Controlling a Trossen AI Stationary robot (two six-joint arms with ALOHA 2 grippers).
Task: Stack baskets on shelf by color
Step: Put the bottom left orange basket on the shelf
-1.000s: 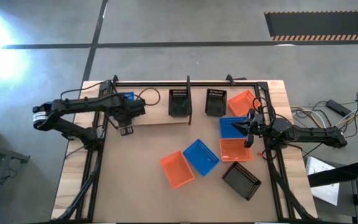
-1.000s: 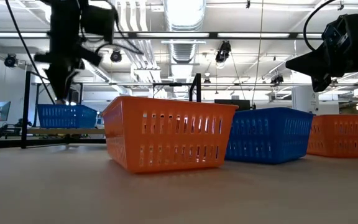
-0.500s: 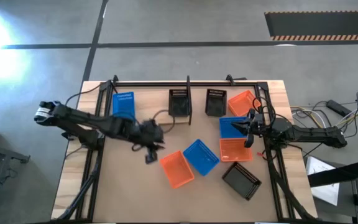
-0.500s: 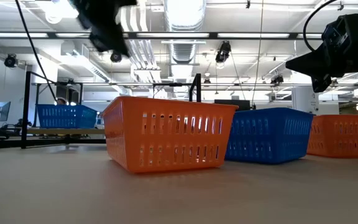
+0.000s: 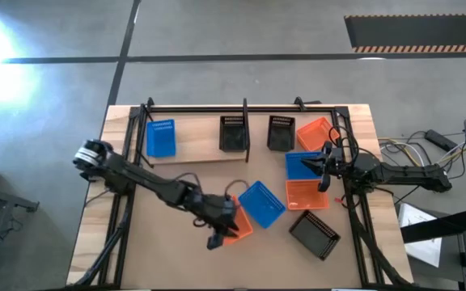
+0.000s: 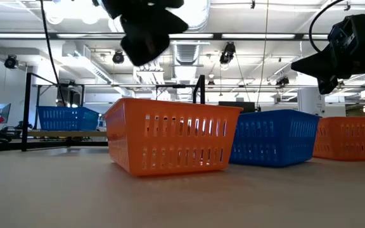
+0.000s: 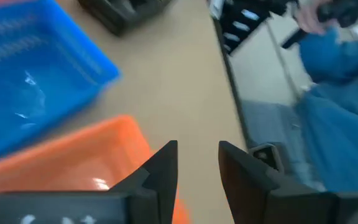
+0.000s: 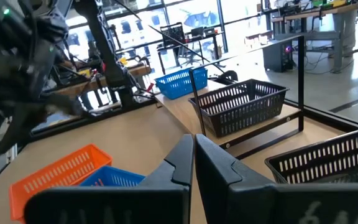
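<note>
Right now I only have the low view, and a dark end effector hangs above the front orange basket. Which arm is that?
Observer: The left end effector. The high view shows it over the orange basket's near corner.
Operator: Is it holding anything?
Observer: No. The left wrist view shows its fingers apart with nothing between them.
Operator: Is the blue basket on the shelf alone?
Observer: No. On the shelf, a black basket sits apart from the blue basket, and neither is stacked.

Grey concrete floor [image 5: 217, 32] surrounded the desk [image 5: 176, 259]; a striped mat [image 5: 415, 32] lay beyond. Ceiling lights [image 6: 189, 12] and ducts ran overhead.
</note>
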